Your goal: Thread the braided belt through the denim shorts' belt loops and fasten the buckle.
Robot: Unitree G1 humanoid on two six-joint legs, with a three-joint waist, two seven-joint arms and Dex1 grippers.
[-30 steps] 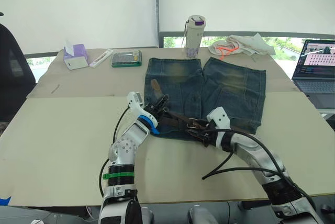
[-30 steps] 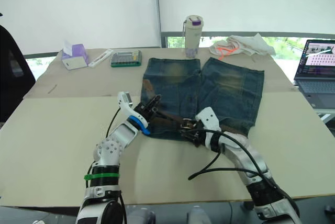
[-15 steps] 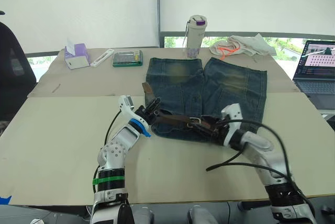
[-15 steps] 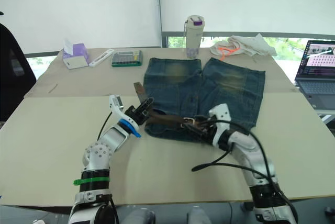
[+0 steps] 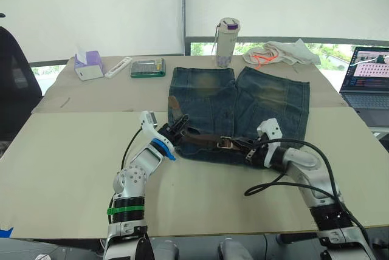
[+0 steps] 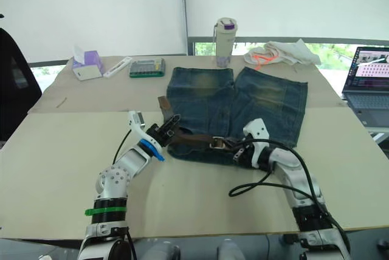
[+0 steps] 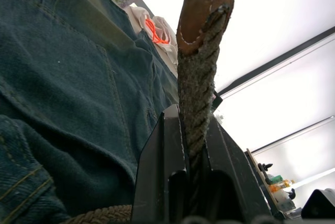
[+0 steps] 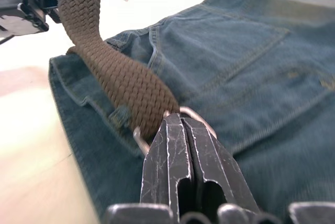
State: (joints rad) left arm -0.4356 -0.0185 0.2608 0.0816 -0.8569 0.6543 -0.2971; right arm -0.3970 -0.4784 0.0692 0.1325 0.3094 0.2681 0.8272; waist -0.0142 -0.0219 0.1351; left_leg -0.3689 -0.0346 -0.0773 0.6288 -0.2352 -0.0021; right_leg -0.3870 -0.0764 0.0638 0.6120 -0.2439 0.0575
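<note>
Your denim shorts [image 5: 243,111] lie mid-worktop [image 5: 73,150], braided belt [image 5: 203,141] across their near waistband, left gripper [image 5: 177,127] on its left end, right gripper [image 5: 248,149] at the buckle [image 5: 226,144], laptop [image 5: 368,78] far right.

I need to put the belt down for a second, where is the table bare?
Bare table left of the shorts, from the left gripper to the table's edge, and the strip in front of the waistband. Right of the shorts toward the laptop is bare too. The far edge is crowded: tissue box, calculator, bottle, cloth.
</note>
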